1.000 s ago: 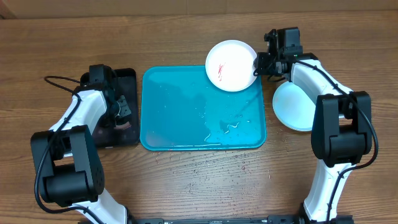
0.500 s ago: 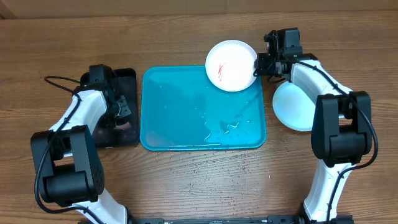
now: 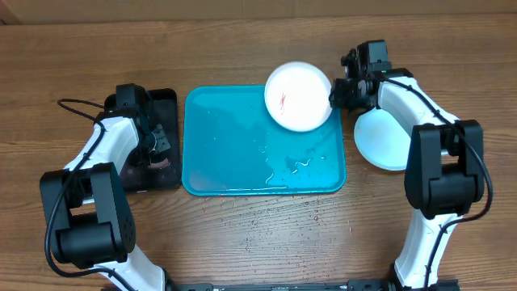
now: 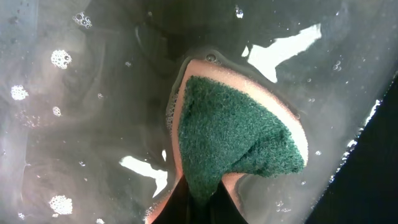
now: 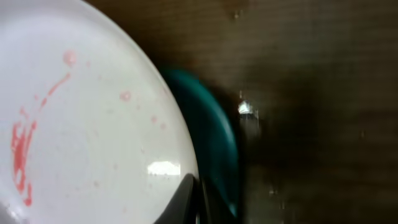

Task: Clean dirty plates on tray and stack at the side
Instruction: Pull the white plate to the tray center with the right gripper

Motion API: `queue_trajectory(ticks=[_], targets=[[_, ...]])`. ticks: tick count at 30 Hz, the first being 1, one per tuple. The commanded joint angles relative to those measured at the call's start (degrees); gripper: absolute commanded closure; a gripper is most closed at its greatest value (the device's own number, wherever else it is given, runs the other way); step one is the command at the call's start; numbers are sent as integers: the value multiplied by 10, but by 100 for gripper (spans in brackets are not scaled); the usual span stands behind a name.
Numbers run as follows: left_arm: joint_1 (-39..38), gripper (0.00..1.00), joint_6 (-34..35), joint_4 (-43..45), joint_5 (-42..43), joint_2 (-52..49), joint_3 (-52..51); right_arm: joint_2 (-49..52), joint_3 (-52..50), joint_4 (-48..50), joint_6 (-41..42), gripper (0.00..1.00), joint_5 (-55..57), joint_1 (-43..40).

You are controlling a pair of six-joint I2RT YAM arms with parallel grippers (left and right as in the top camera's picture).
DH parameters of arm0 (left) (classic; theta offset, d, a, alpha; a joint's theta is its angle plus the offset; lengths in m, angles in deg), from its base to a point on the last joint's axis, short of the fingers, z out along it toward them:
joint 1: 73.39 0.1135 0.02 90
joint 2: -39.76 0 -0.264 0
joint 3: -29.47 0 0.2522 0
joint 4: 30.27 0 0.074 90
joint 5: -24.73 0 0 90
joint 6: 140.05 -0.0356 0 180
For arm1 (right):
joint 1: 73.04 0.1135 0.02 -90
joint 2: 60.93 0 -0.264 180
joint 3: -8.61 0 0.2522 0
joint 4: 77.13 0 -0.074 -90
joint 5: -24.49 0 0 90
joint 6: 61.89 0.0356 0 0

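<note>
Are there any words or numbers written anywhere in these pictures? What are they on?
There are none to read in any view.
The white plate has only red smears, not letters.
The tray is plain turquoise with water on it.
The pale blue plate is blank.
The green sponge and the black tray show no label or brand.
</note>
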Motion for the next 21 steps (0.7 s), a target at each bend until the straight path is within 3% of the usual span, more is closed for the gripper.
queue_trajectory(ticks=[1,5,12,13,15,21], targets=[[5,95,-11,-6,-12,5,7,-43,13,-57,50,96,-19,6],[5,96,-11,-6,-12,5,7,-41,8,-124,80,96,-56,22],[5,96,-11,-7,-12,5,7,-41,7,-131,108,96,-71,72],[5,96,-11,-7,-12,5,7,-41,7,-130,107,92,-71,80],[5,96,-11,-7,-12,5,7,-41,7,-125,107,62,-51,93],[5,96,-11,-7,-12,5,7,-41,7,-83,106,56,66,99]])
